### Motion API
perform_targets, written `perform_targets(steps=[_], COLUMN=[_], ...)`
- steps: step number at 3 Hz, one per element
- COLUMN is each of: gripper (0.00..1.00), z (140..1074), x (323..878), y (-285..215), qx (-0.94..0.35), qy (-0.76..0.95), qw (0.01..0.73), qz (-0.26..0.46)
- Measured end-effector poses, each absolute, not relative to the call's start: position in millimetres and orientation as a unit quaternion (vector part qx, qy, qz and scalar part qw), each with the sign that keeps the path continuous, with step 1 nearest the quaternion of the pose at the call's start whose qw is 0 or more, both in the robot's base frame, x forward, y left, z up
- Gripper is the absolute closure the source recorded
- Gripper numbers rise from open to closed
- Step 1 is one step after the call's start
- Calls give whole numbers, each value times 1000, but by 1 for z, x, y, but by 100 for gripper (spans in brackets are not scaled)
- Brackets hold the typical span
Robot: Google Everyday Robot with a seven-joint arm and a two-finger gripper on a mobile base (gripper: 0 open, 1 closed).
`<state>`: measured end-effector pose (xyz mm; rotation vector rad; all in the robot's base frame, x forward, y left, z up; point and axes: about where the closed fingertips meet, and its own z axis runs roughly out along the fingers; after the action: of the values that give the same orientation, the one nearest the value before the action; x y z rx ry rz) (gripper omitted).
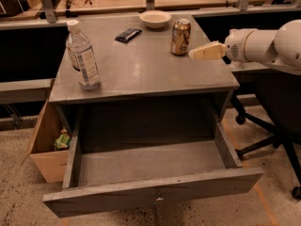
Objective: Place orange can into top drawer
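The orange can (180, 36) stands upright on the grey table (141, 69) near its far right corner. My gripper (194, 54) comes in from the right on a white arm, its pale fingers pointing left, just right of the can and a little nearer the camera, not touching it. The top drawer (150, 192) is pulled wide out below the tabletop, and its grey inside is bare.
A clear water bottle (83, 58) stands at the table's left. A white bowl (155, 19) and a black packet (128, 34) lie at the back. A cardboard box (44, 145) sits left of the drawer. An office chair base (273, 140) is at the right.
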<state>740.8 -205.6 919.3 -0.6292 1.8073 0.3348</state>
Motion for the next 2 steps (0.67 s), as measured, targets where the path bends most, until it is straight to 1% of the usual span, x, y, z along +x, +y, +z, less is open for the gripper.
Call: perform_targets(steps=[2], gripper=[0], z=[908], x=[828], y=[-170], qx=[-262], qy=[730], qw=[615], qz=[145])
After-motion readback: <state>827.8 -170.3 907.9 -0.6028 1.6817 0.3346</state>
